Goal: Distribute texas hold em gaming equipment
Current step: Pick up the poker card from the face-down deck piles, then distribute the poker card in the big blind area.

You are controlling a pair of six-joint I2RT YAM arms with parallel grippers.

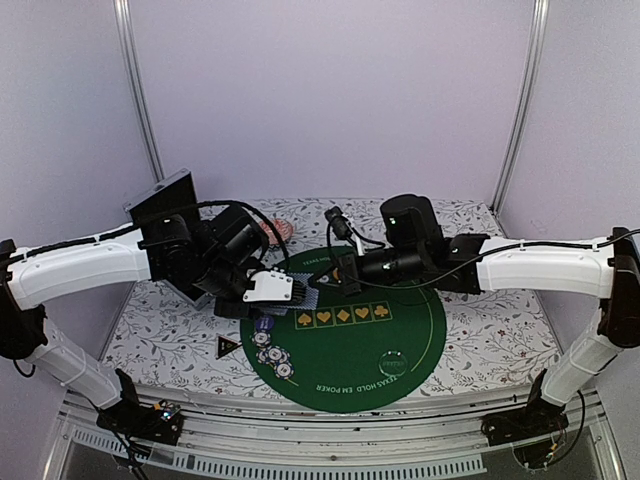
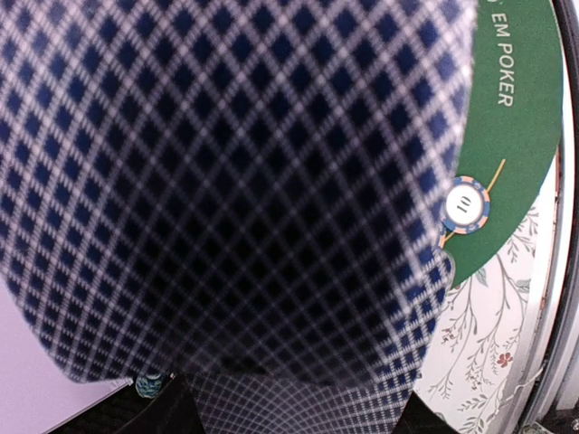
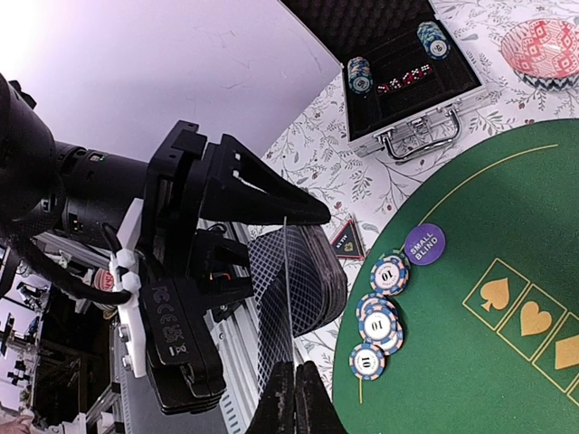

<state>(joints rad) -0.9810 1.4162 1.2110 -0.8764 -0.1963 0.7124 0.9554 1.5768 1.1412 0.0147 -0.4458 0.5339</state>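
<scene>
Round green felt mat (image 1: 400, 335) on floral cloth (image 1: 500, 340). My left gripper (image 3: 298, 258), clamped on a diamond-backed deck (image 3: 312, 289). My right gripper (image 3: 294, 384), pinching one thin card (image 3: 284, 271) edge-on. Striped chips (image 3: 380, 316).

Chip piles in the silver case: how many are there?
2. The first pile stands at the case's left end, the second pile at its right end. None looks hidden.

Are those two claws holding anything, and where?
The left gripper holds the card deck between its fingers. The right gripper pinches a single card by its edge.
</scene>
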